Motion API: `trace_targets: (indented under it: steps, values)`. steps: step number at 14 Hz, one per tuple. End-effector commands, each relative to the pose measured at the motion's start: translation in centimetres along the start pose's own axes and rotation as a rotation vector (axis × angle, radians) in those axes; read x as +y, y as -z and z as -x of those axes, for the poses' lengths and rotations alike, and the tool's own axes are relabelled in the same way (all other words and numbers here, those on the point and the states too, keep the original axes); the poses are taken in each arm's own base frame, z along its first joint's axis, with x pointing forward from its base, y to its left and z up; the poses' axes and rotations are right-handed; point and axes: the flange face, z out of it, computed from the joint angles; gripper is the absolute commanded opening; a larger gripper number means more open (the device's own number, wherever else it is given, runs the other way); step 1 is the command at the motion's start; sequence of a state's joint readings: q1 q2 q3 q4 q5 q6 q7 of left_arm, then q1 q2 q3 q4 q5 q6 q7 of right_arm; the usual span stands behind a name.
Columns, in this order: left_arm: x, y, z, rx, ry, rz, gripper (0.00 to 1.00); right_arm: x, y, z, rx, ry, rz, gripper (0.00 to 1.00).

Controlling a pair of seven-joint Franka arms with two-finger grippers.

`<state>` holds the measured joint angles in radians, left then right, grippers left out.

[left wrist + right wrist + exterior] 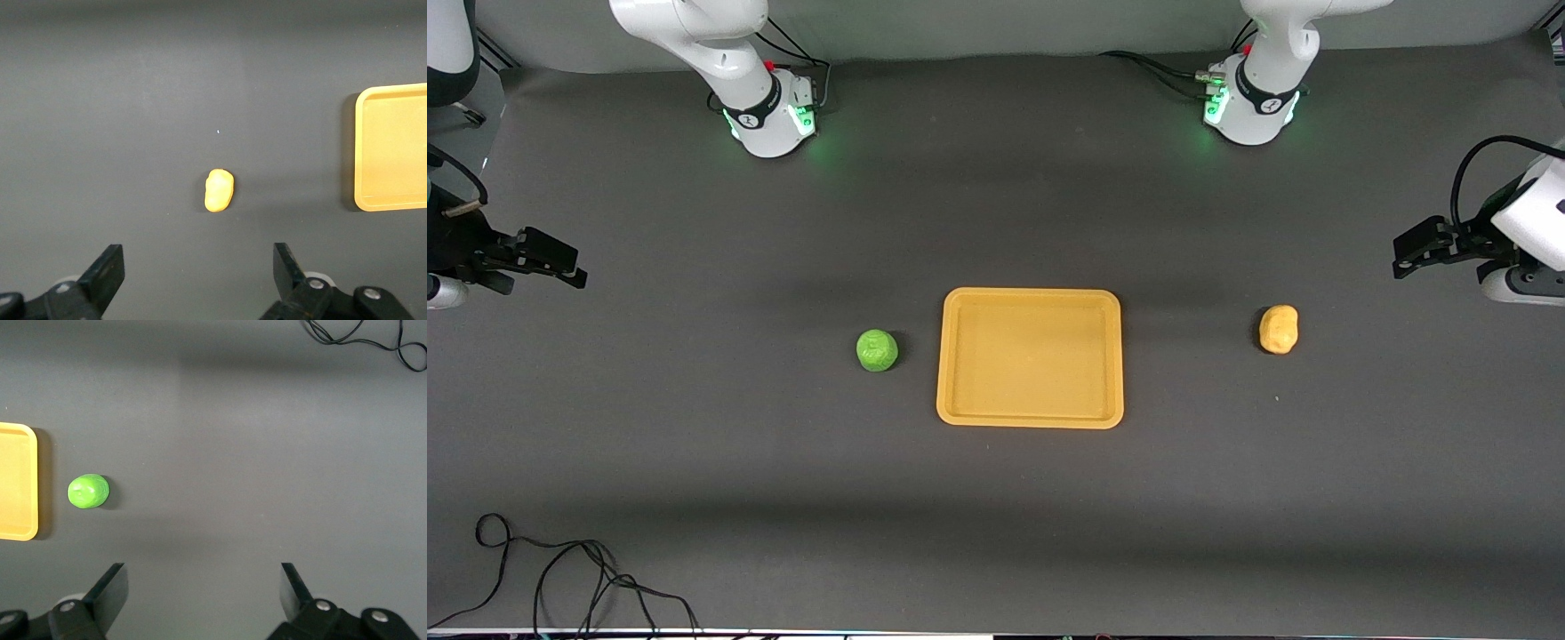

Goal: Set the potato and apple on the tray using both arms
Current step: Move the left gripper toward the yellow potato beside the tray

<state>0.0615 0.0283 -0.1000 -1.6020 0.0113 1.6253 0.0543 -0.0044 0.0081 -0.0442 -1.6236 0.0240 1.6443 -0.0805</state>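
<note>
Although both arms run out of frame at the table's ends, each gripper is visible. The left gripper [1405, 258] hangs over the table edge at the left arm's end, its fingers [103, 270] spread wide with nothing between them. The right gripper [574, 271] hangs over the edge at the right arm's end, fingers [110, 587] likewise spread and empty. In both wrist views the finger bases are cut off by the frame.

The tray [1030, 418] is a flat orange-yellow rectangle with rounded corners and a low raised rim; it lies mid-table, and nothing lies in it. The apple [877, 349], a small bright green ball with a faceted, dimpled top, sits just beside the tray toward the right arm's end, not touching it. The potato [1279, 329], a matte yellow-tan lumpy oval, lies well apart from the tray toward the left arm's end.

The table [694, 444] is covered with dark grey matte material. A black cable [560, 578] lies looped at its near corner.
</note>
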Motion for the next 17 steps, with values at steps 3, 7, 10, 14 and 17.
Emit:
trace_targets:
  steps: [3,7,10,14,17]
  values:
    - [0.2,-0.2,-0.2,0.005,0.01,-0.006,0.99,-0.1,0.5,0.0,0.002,0.02,0.013,1.0]
    - [-0.2,-6.3,-1.3,-0.011,0.009,0.009,0.99,0.0,0.9,-0.1,0.011,0.017,0.014,1.0]
    - [-0.1,-11.6,-1.1,-0.014,-0.009,0.008,0.99,0.1,0.7,-0.3,0.006,0.017,0.016,1.0]
    - [0.3,-19.0,-1.9,-0.143,-0.019,0.027,0.98,0.0,0.8,-0.3,0.007,0.003,0.017,1.0]
    - [2.5,-25.9,-3.4,-0.178,-0.048,0.041,0.99,-0.1,0.8,-0.3,0.008,-0.024,0.017,1.0]
